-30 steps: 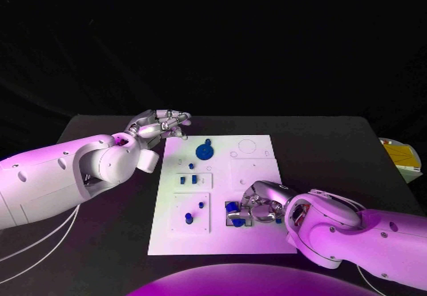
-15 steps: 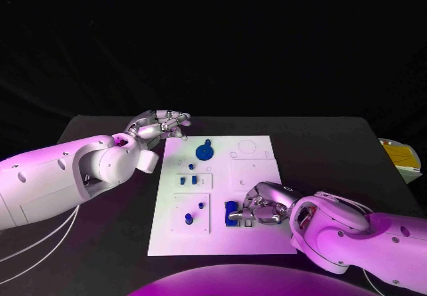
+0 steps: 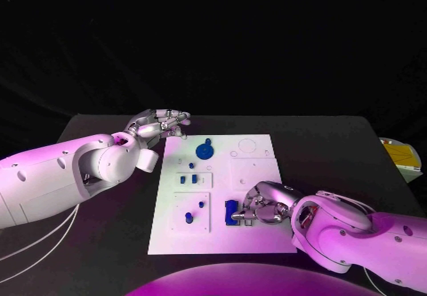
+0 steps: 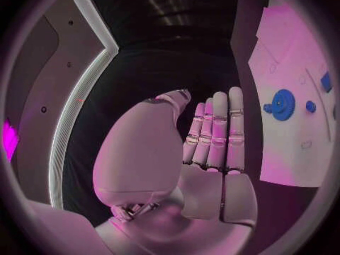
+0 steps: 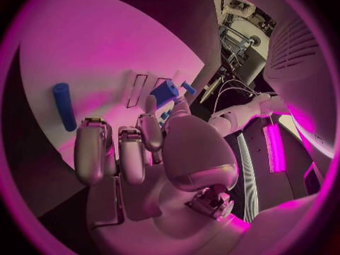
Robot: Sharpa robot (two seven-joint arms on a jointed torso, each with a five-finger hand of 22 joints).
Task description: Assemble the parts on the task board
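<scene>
Two hands show from the head: right hand (image 3: pixel 258 209) rests fingers on a blue block (image 3: pixel 232 213) low on the board (image 3: pixel 258 169); whether it grips, I cannot tell. Left wrist: left hand (image 4: pixel 212 147) flat, fingers together, empty. Right wrist: block (image 5: pixel 164 92) looks light, stiff; take its sides.

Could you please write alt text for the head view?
The right hand rests on blue parts at the near end of the white task board, while the left hand hovers off its far left corner. A blue gear sits near the far end.
</scene>
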